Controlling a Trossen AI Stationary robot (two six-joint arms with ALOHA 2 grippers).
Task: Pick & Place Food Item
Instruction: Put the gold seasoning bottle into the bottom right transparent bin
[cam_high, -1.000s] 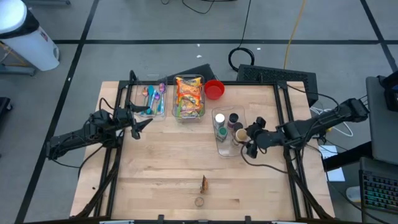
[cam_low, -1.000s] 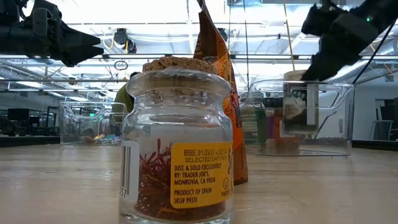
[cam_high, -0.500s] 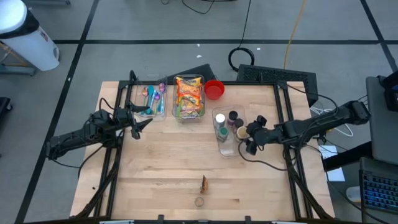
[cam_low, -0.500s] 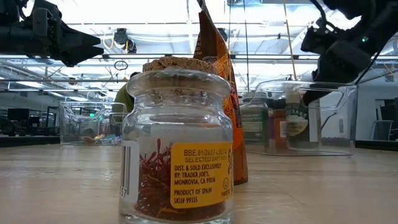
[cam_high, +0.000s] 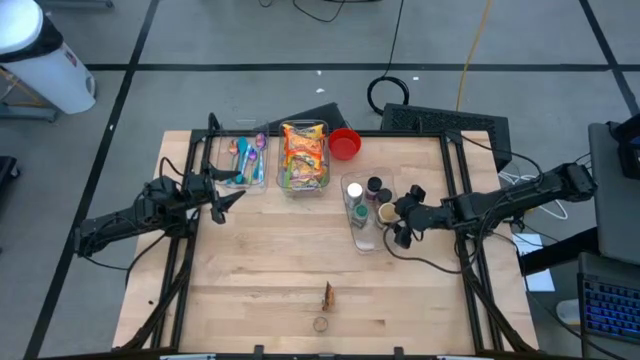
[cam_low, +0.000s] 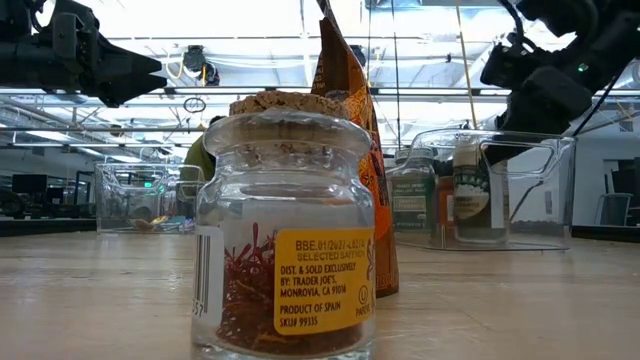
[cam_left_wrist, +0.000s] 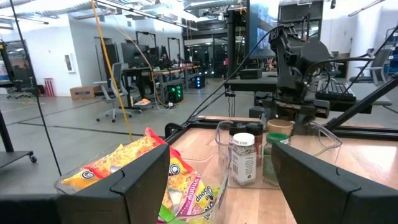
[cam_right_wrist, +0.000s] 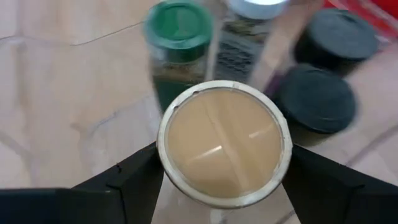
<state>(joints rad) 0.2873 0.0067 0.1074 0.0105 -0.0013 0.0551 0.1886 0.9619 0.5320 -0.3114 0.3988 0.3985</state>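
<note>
Lowered into the clear bin (cam_high: 363, 238), tan-lidded jar (cam_right_wrist: 222, 142) — right tool (cam_high: 398, 224) apart; left tool (cam_high: 222, 200) apart.

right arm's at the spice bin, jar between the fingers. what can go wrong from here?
1. The tan-lid jar sits tight among the other jars: green-lid jar and two black lids. Lifting it may drag or tip a neighbour.
2. The right gripper fingers flank the lid with little margin to the clear bin wall; a skewed close could slip off or shove the bin.
3. The left gripper waits open, away from the bin; no clash seen.
</note>
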